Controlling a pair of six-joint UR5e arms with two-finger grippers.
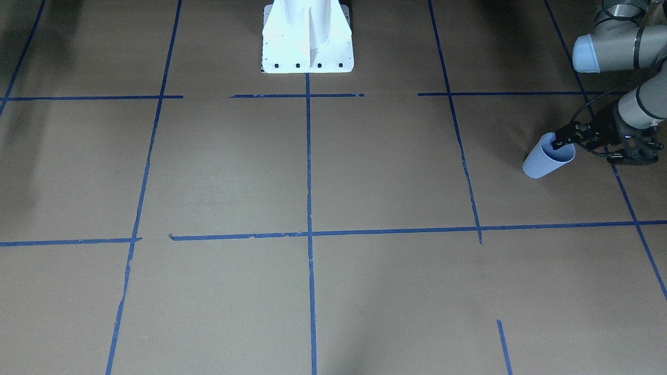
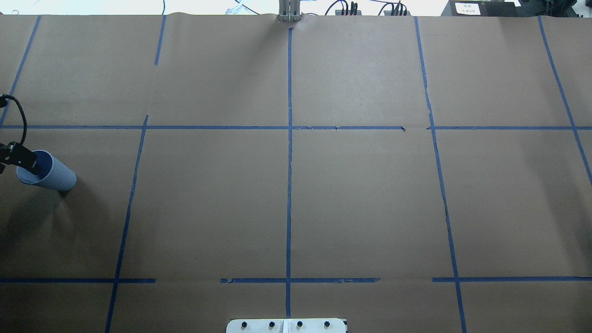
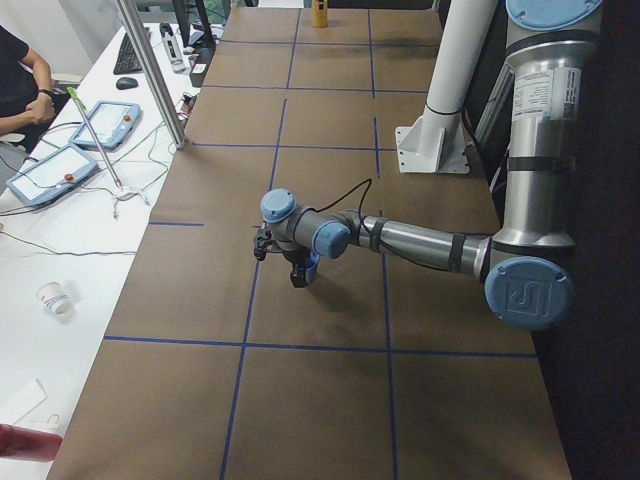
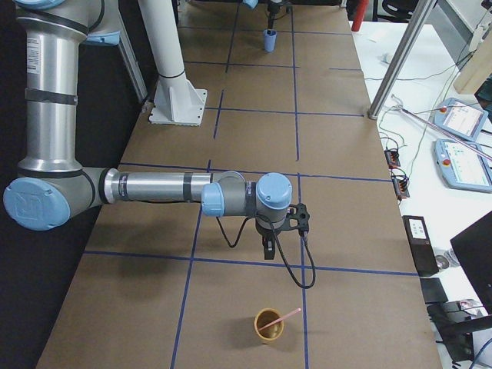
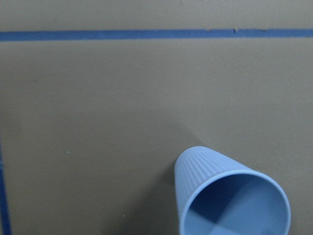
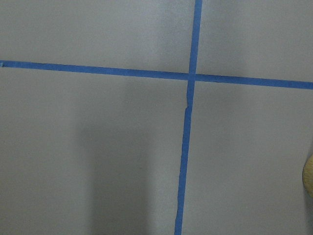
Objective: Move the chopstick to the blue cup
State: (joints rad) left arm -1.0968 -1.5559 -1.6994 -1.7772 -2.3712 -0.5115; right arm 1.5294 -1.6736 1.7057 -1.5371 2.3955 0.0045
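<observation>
The light-blue ribbed cup (image 1: 542,161) is at the table's far left end; it also shows in the overhead view (image 2: 51,175) and fills the lower right of the left wrist view (image 5: 230,196). My left gripper (image 1: 558,140) is open at its rim, with a black finger (image 2: 22,158) over the rim. It looks empty inside. One pinkish-red chopstick (image 4: 278,320) leans in a tan cup (image 4: 269,327) at the table's right end. My right gripper (image 4: 267,247) hangs a little beyond that cup, pointing down; I cannot tell whether it is open or shut.
The white arm pedestal (image 1: 307,47) stands at the robot's edge of the table. Blue tape lines cross the brown paper cover. A side table with pendant tablets (image 3: 60,165), cables and a paper cup (image 3: 55,298) runs along the operators' side, where a person (image 3: 20,80) sits.
</observation>
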